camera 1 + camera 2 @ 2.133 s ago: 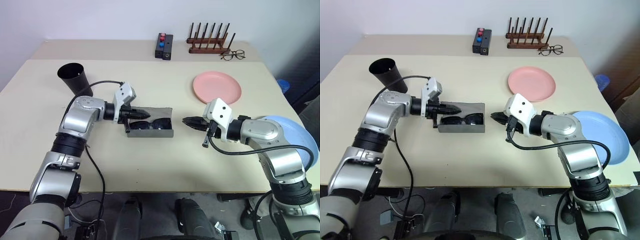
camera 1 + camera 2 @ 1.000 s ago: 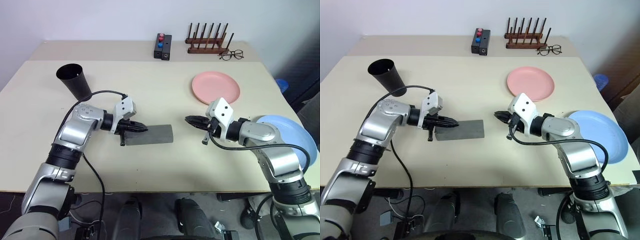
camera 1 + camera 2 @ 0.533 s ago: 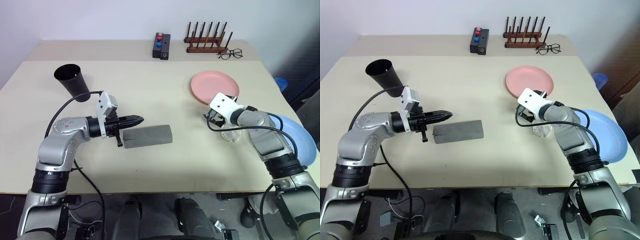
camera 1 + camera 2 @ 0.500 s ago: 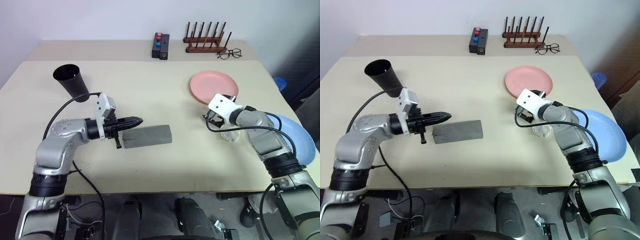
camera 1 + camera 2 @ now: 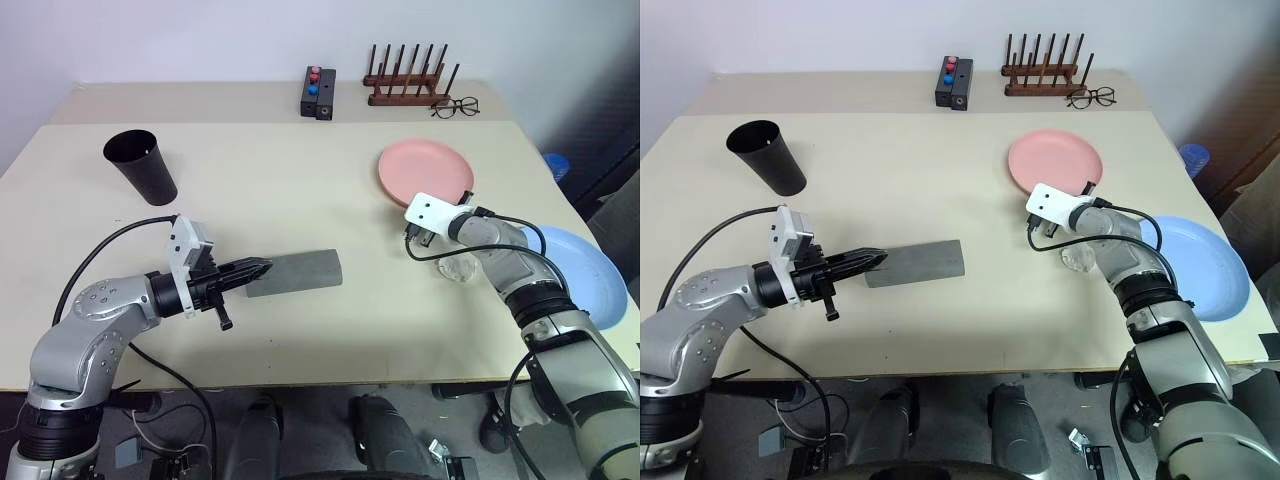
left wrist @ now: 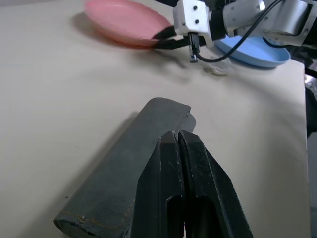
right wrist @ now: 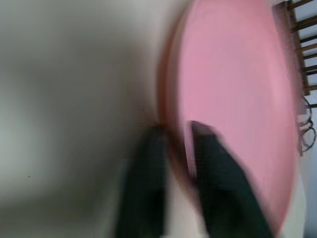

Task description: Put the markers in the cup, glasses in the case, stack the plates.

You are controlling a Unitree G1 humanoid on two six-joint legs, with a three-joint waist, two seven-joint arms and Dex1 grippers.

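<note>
Pale walls back a beige desk (image 5: 300, 170) where the pink plate (image 5: 425, 172) lies near the far right and the blue plate (image 5: 1196, 266) overhangs the right edge. At the pink plate's near rim, the right gripper (image 7: 176, 141) has one finger on either side of the lip and is still closing on it. That plate seems light, stiff and smooth, so I'd expect a thin rim pinch to let it droop or slip; a deeper bite would serve better. Over by the closed grey case (image 5: 295, 272), the left gripper (image 6: 177, 141) is empty with its fingers pressed together. Upright at far left stands the black cup (image 5: 140, 166).
</note>
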